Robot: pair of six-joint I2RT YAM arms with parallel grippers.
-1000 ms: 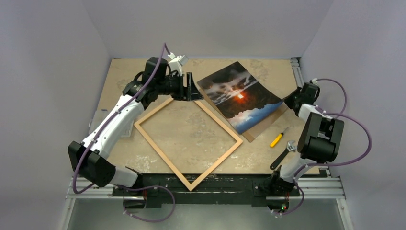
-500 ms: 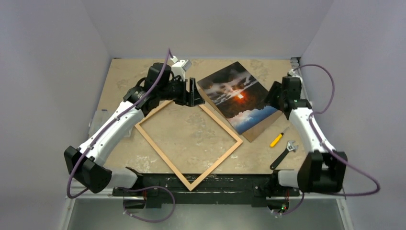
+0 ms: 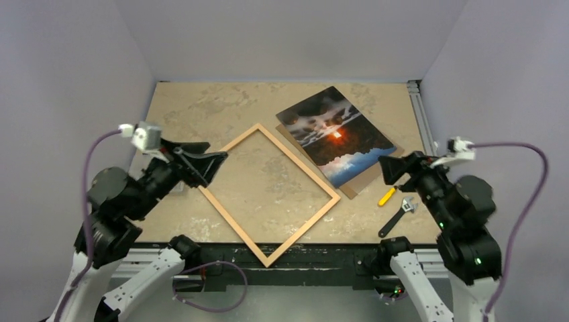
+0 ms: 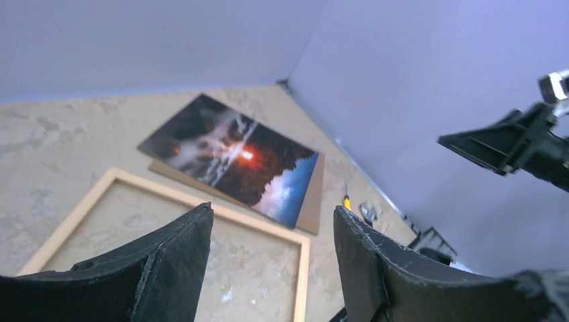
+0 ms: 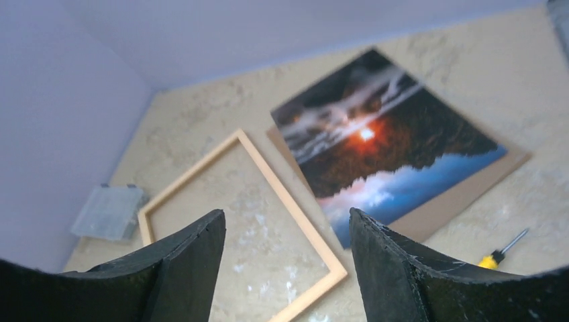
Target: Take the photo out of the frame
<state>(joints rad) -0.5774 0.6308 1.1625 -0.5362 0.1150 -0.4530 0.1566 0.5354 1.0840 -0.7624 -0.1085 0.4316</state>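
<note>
**Sunset print lies outside the frame; both my grippers are spread and empty**

The thin light-wood rectangular frame [image 3: 295, 159] lies flat on the mottled beige table [image 3: 201, 107], turned like a diamond. Only tabletop shows inside its narrow pale border.

The large glossy sunset photo [image 3: 335, 134] lies flat just beyond the frame's far-right side, close alongside it, though I cannot tell whether they touch. The print is dark, with an orange-red sun at its centre, grey-white clouds above and a pale blue misty band along its lower edge. It rests on a plain brown backing board [image 3: 363, 180], which pokes out past the print on the side facing the frame and at the blue end.

My left gripper [image 3: 216, 153] hangs above the frame's left corner with its fingers wide apart and nothing between them. My right gripper [image 3: 389, 168] is raised off to the frame's right, also spread wide and holding nothing.

A yellow-handled screwdriver [image 3: 387, 196] and a metal wrench [image 3: 396, 218] lie right of the frame, near its right corner.
</note>
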